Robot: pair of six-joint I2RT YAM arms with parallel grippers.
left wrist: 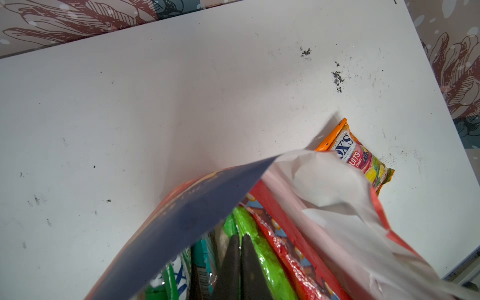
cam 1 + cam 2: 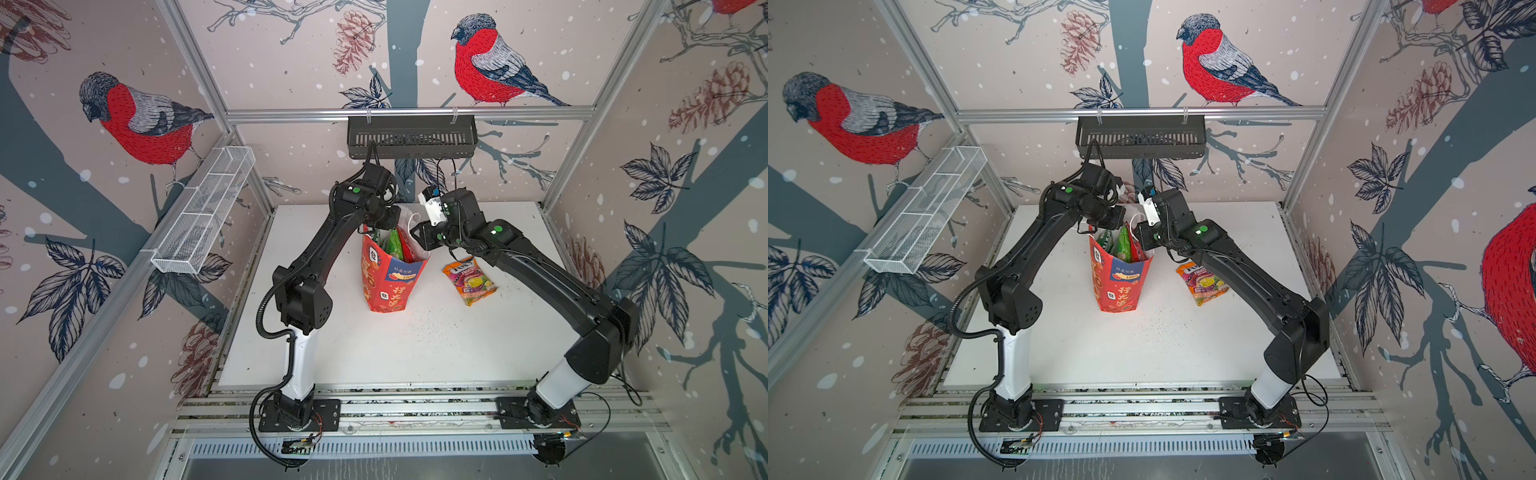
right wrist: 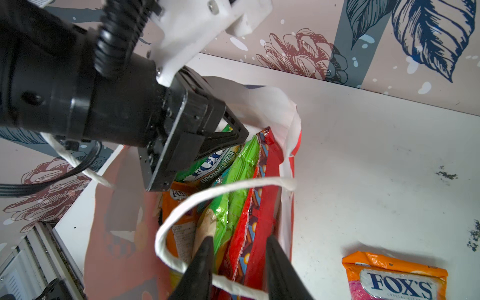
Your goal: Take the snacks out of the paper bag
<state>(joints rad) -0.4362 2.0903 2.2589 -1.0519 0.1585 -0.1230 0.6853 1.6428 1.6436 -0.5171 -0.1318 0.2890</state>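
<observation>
The paper bag (image 2: 386,286) is seen standing upright in the middle of both top views, on the white table (image 2: 332,353), with most of the snacks packed inside. One orange Fox's pack (image 2: 469,280) is already laid flat on the table just right of the bag, so the job is judged barely started.

In the right wrist view the right gripper (image 3: 240,265) is found at the lower middle of the frame. Its fingers are spread apart, straddling the tops of the red packet (image 3: 259,202) and the green packet (image 3: 241,166), and nothing is clamped yet. The left gripper (image 1: 240,262) is pressed fully together, with its tips dipped into the bag mouth at the bottom of the left wrist view. Whether anything is pinched there can't be told.

Tips for the grab, fwiw:
- The white cord handle (image 3: 272,181) is looped right across the opening, so it should be kept out of the jaws.
- Only one packet's top seal should be pinched, since glossy film is likely to slip.
- The bag is probably best steadied at its rim while the packet is drawn straight up, otherwise the whole thing could get lifted or tipped
</observation>
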